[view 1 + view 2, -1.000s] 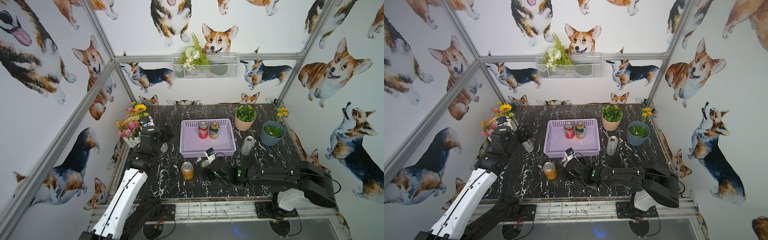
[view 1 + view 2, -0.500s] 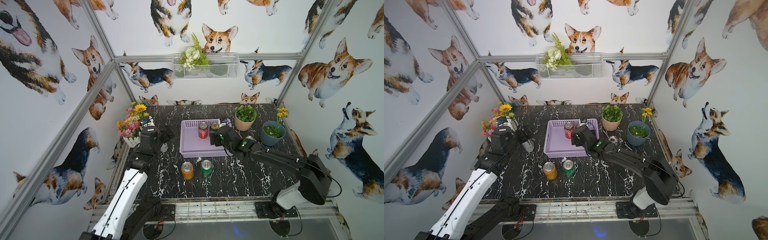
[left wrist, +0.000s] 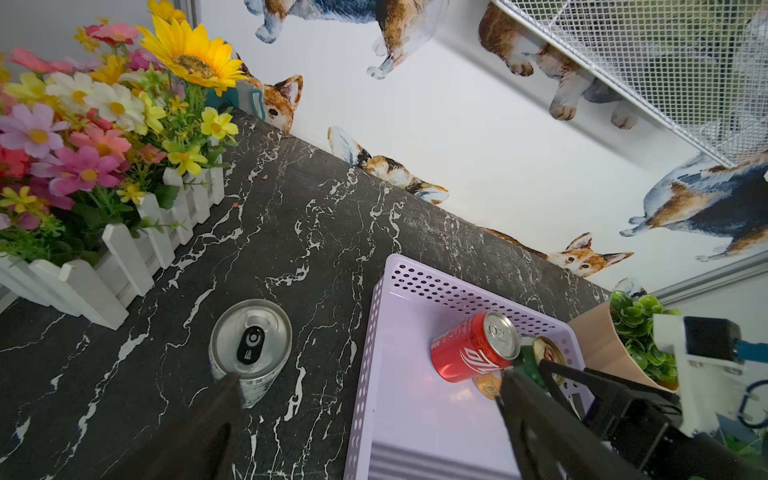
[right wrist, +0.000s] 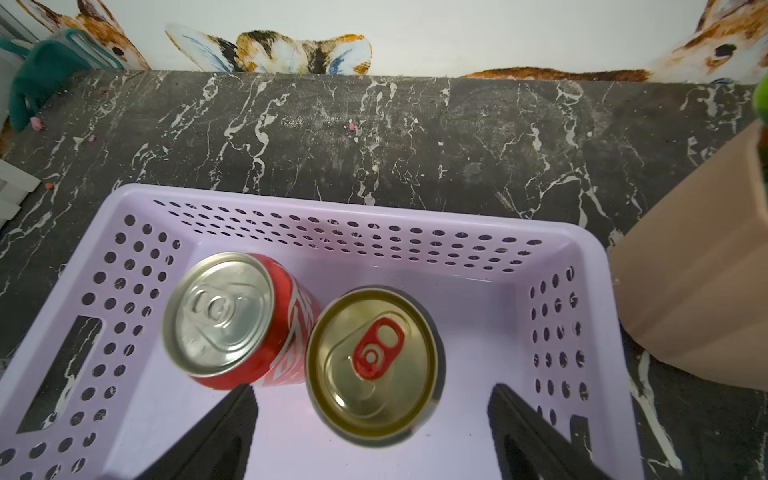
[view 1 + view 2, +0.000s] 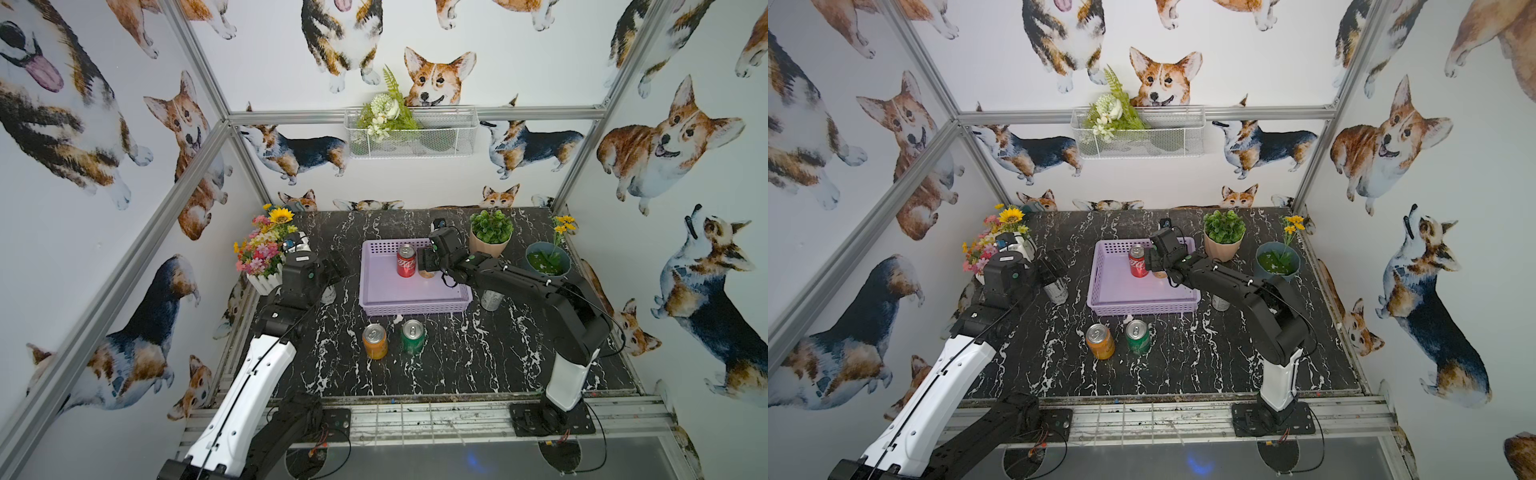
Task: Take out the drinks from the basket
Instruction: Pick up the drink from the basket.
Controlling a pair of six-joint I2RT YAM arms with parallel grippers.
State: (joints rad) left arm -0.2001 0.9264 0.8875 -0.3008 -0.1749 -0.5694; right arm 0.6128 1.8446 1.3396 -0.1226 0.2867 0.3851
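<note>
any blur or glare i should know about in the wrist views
Right wrist view: the right gripper's fingers are dark and soft, the red can and gold-topped can sharp; a pink sheen from the red can tints the basket floor. Left wrist view: the near finger blurs across the sharp silver can.

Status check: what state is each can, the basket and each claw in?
Left claw: open, empty.
Right claw: open, straddling gold-topped can.
Basket: holds two cans.
Red can: upright, in basket.
Gold-topped can: upright, in basket.
Orange can: upright, on table.
Green can: upright, on table.
Silver can: upright, on table, near left claw.
Other silver can: on table, partly hidden by right arm.
</note>
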